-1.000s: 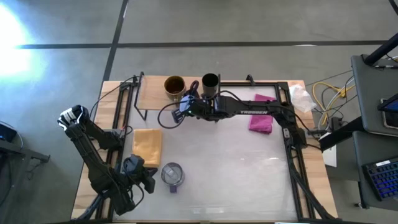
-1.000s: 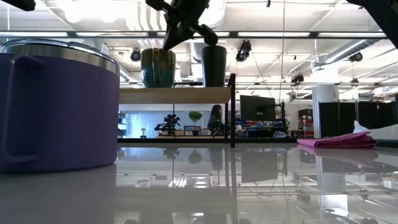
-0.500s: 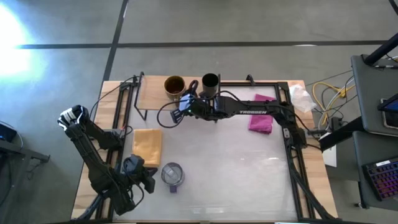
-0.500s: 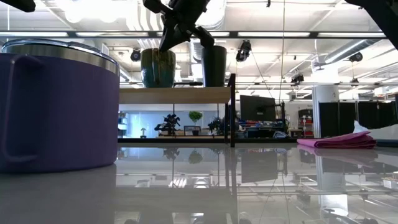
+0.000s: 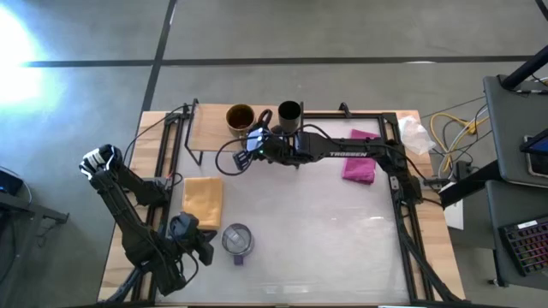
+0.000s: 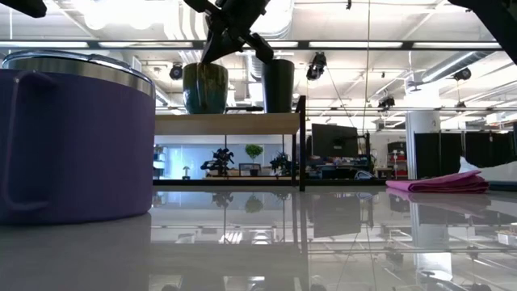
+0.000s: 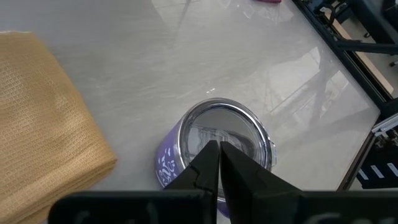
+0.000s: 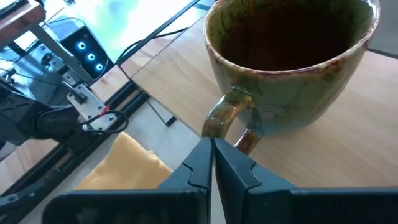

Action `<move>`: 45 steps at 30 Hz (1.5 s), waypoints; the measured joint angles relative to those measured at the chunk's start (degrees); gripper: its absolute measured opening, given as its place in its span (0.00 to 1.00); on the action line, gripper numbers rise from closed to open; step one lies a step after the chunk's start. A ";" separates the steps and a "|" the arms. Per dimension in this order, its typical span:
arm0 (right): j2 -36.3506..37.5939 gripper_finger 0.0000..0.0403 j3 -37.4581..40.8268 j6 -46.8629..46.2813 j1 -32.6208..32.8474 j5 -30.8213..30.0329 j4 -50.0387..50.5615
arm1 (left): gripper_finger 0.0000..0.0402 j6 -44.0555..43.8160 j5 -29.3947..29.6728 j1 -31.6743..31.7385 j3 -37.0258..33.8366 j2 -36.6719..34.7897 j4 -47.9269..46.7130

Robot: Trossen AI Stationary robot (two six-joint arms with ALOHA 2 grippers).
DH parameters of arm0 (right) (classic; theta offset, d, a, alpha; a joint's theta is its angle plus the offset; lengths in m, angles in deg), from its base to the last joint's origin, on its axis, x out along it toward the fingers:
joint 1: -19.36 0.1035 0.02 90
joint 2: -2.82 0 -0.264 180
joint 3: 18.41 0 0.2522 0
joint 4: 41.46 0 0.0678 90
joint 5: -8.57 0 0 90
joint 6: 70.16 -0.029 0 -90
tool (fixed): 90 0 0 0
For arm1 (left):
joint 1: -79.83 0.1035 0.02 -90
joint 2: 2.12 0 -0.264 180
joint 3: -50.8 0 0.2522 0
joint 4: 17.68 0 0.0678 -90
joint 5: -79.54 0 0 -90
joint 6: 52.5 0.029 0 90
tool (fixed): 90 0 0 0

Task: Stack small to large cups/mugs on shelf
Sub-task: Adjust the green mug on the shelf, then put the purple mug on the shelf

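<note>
The olive-brown mug [image 5: 241,118] and the small black cup [image 5: 289,111] stand side by side on the light-wood shelf [image 5: 210,128] at the table's far side. They also show in the low view, the mug [image 6: 205,89] and the cup [image 6: 278,86]. My right gripper [image 8: 211,144] is shut and empty. It hovers just on the near side of the olive mug's handle [image 8: 227,118] and shows in the high view [image 5: 251,141]. The purple mug [image 5: 237,240] stands on the table near the front. My left gripper [image 7: 219,145] is shut, just left of the purple mug and above it.
A yellow-tan pad [image 5: 203,199] lies on the table left of centre, between the shelf and the purple mug. A pink cloth [image 5: 360,168] lies at the far right. The black cup stands at the shelf's right end [image 6: 300,121]; bare board remains left of the olive mug.
My right gripper has drifted a little toward the table's left edge on the near side of the olive-brown mug, staying shut. The mugs and the cup have kept still.
</note>
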 joint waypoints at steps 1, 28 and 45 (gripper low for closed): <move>0.00 0.03 0.00 0.16 -0.03 0.00 0.00 | 0.00 0.00 0.02 0.04 0.00 0.00 0.00; -1.95 0.03 0.04 -0.08 -0.66 1.68 1.48 | 0.00 0.00 0.00 -0.02 -0.04 0.00 -0.27; -0.67 0.03 -1.94 1.31 0.13 -2.98 9.04 | 0.00 1.81 -0.84 0.00 -0.04 0.00 0.52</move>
